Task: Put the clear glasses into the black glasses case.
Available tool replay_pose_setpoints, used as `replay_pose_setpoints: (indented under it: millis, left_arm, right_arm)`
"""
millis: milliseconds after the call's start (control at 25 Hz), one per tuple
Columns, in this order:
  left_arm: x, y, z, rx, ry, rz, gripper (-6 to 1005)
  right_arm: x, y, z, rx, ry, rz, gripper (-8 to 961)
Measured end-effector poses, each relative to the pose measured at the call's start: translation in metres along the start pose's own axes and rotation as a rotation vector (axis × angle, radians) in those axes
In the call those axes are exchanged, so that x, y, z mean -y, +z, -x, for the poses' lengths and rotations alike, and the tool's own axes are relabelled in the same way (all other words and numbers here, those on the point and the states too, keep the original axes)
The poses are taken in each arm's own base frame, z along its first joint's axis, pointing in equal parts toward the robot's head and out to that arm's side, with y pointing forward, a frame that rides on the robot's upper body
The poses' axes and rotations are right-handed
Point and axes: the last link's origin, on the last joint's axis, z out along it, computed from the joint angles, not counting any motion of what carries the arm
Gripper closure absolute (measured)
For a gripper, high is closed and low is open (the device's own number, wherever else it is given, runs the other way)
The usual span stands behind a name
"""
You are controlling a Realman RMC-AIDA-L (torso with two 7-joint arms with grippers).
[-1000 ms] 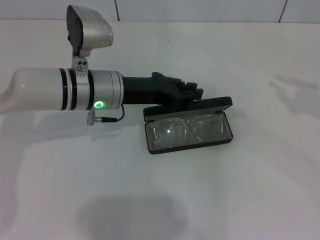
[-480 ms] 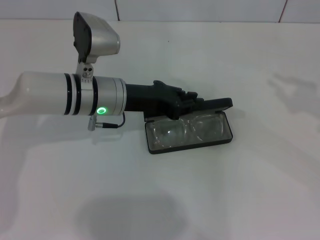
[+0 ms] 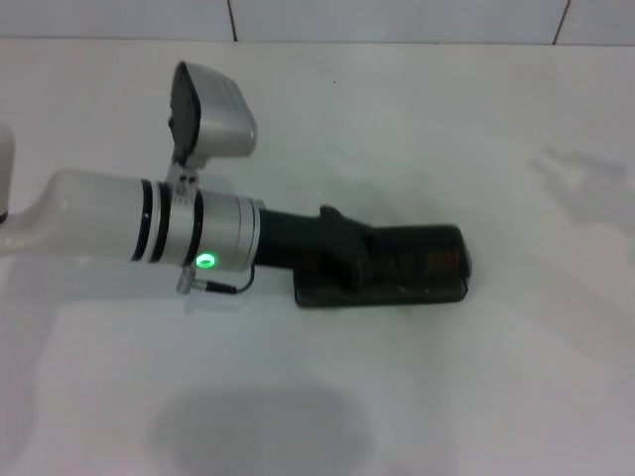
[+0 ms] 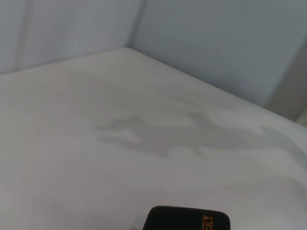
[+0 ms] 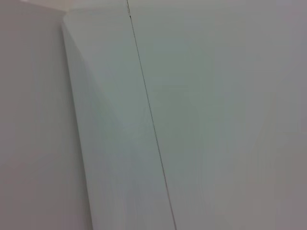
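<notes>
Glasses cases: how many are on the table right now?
1: the black glasses case lies partly open mid-table, the left pincer resting on its lid. No other shows.

White worktop, smooth and matte, soft grey shadows across it. Behind, pale tiled wall with thin dark seams meeting the worktop's far edge.

My left arm reaches in from my left, forearm nearly level and low, wrist ring showing a green light. My left gripper lies flat, pressing on top of the lid of the black glasses case. Whether its fingers are parted cannot be told. The wrist camera housing stands above the forearm. My right arm is out of sight.
</notes>
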Motion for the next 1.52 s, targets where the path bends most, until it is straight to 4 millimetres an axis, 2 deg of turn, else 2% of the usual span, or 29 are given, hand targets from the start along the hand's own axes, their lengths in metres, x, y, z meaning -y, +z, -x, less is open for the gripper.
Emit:
replay_pose_setpoints:
  millis: [240,320,440,560,640,840,960,1000,1160,1360,1520]
  left_arm:
    - [-0.014,0.003,0.009,0.022,0.063,0.073,782]
    - [-0.02,0.002,0.006,-0.002,0.094,0.109,782]
    - [-0.033,-0.011,-0.008,-0.096,0.165,0.195,782]
    - [-0.044,-0.035,-0.021,-0.209,0.205,0.238,783]
    - [-0.05,-0.056,-0.028,-0.268,0.229,0.243,777]
    - [-0.059,-0.107,-0.039,-0.405,0.29,0.192,745]
    - [-0.061,-0.123,-0.038,-0.447,0.301,0.175,725]
    - [-0.061,-0.14,-0.032,-0.487,0.301,0.149,719]
    - [-0.056,-0.159,-0.02,-0.51,0.269,0.122,520]
    - [-0.058,-0.17,-0.013,-0.511,0.243,0.168,312]
    - [-0.061,-0.17,-0.009,-0.505,0.242,0.184,267]
  right_arm:
    - [-0.003,0.0,0.0,0.0,0.001,0.019,699]
    - [-0.004,-0.001,0.0,0.001,0.002,0.022,698]
    - [-0.005,-0.002,-0.003,-0.023,0.007,0.034,698]
    - [-0.01,0.001,-0.01,-0.095,0.01,0.092,697]
    - [-0.022,0.013,-0.021,-0.197,0.011,0.203,696]
    - [-0.039,0.024,-0.032,-0.239,0.029,0.327,695]
    - [-0.051,0.032,-0.041,-0.247,0.025,0.405,694]
    - [-0.057,0.039,-0.047,-0.248,0.023,0.443,670]
    - [-0.068,0.066,-0.069,-0.274,0.025,0.509,574]
    - [-0.082,0.093,-0.086,-0.351,0.012,0.582,421]
    - [-0.087,0.102,-0.084,-0.333,0.015,0.621,265]
